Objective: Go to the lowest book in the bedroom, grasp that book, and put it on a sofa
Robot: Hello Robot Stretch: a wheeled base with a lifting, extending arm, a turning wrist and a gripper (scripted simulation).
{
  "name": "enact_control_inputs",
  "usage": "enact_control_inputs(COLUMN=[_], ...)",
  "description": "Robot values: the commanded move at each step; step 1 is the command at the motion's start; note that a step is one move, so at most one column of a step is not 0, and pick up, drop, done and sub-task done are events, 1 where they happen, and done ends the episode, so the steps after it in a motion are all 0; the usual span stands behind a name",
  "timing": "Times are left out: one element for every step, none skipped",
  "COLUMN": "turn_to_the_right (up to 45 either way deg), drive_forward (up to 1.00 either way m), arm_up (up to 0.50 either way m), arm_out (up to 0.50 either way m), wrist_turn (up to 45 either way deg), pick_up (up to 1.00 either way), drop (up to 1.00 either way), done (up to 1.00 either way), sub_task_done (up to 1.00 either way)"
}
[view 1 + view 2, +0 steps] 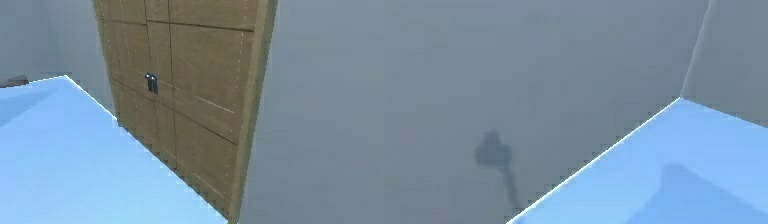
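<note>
Straight ahead, a brown panelled door (185,90) with dark handle (151,82); claw's state cannot be told.

Forward view near door (190,90); arm side view faces wall (504,70); both share floor (60,160)

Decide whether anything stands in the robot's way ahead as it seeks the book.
Yes: a wooden door with a dark handle stands ahead across the forward view, seemingly closed, with grey wall on its right. Nothing else blocks the blue floor before it.
</note>
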Motion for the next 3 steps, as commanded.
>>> enact_control_inputs(turn_to_the_right=[45.0, 0.0, -45.0], drive_forward=[0.00, 0.05, 0.00], arm_up=[0.00, 0.00, 0.00], arm_out=[0.00, 0.00, 0.00], wrist_turn=[0.0, 0.0, 0.0], pick_up=[0.00, 0.00, 0.00], drop=[0.00, 0.00, 0.00], done=[0.00, 0.00, 0.00], sub_task_done=[0.00, 0.00, 0.00])
